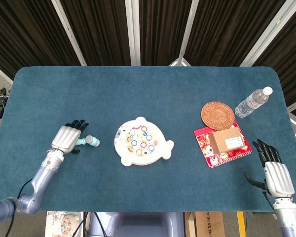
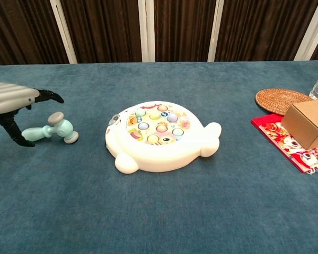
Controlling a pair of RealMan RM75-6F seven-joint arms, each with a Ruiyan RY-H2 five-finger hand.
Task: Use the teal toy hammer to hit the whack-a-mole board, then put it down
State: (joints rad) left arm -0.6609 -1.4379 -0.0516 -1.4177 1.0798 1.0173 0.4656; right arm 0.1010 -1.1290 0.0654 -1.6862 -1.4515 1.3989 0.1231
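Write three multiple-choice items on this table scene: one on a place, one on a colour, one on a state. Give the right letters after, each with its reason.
1. Where does the teal toy hammer lie?
A. On the whack-a-mole board
B. On the table, to the left of the whack-a-mole board
C. On the red notebook

2. What colour is the body of the whack-a-mole board?
A. White
B. Black
C. Orange

3. What is the state of the left hand?
A. Gripping the hammer's handle
C. Open, fingers apart above the hammer's handle
B. Pressing on the cardboard box

Answers:
1 B: the hammer rests on the blue table, apart from the board.
2 A: the board's shell is white, with coloured buttons on top.
3 C: the chest view shows the fingers spread, none closed on the handle.
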